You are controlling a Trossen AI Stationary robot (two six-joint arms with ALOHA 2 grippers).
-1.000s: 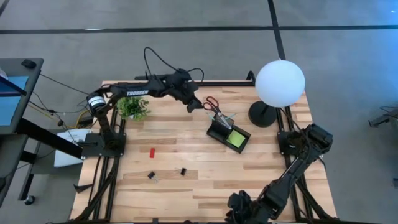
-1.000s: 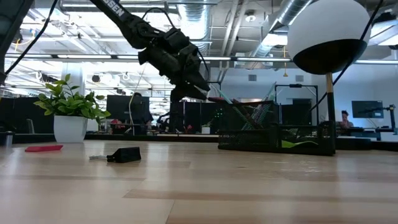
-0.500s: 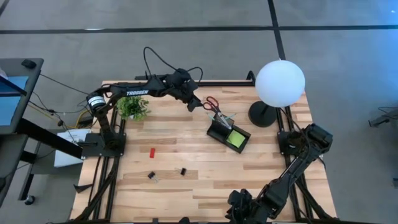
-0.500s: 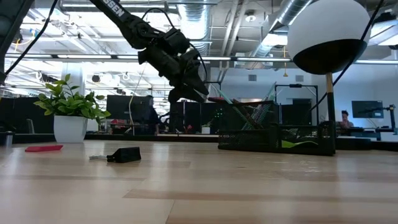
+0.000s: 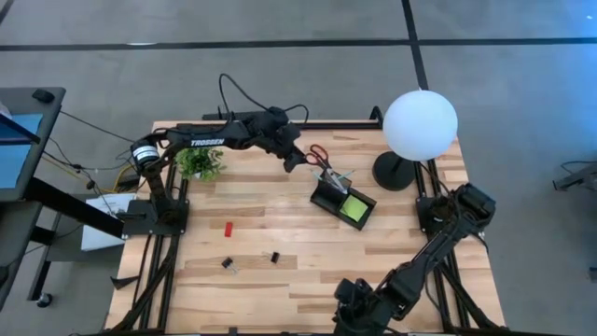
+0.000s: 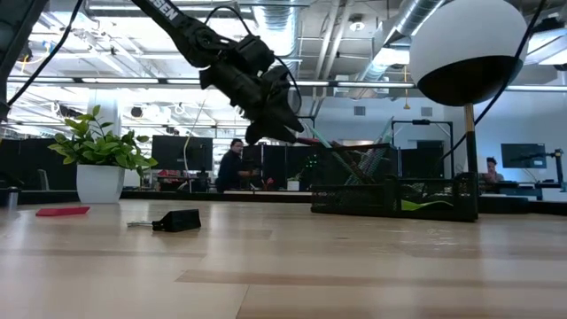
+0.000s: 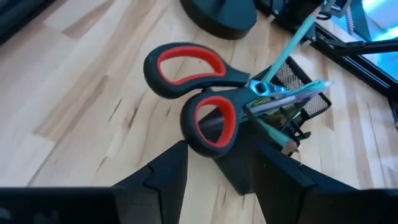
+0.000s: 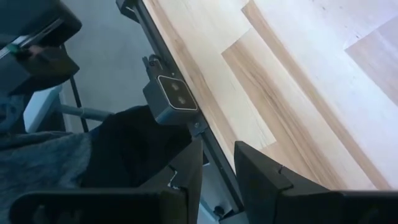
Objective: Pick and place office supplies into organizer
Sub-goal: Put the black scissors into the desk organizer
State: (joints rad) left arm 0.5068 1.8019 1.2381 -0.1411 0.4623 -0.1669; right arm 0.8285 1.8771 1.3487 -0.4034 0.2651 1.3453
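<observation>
Red-handled scissors with black outer rims stand blades-down in the taller mesh section of the small black rectangular organizer, handles leaning out toward the left hand. Left hand: raised above the wooden bench, just beside the scissor handles; in the left wrist view its two dark fingers stand apart with the lower handle loop showing between them, and no contact with the loop is visible. In the low view the same hand hangs in the air at the top edge of the organizer. Thin teal pens and a pale purple pen lean in the same mesh section beside the scissors. A lime-green sticky-note pad lies in the organizer's low compartment. Just beyond the organizer stands a white globe lamp on a round black base. A small green potted plant stands near the bench's far left edge, under the left arm. Loose on the bench, well apart from the organizer: a small red block and two tiny black clips. Right hand: waiting at the near edge of the bench; its fingers stand slightly apart with nothing between them.
</observation>
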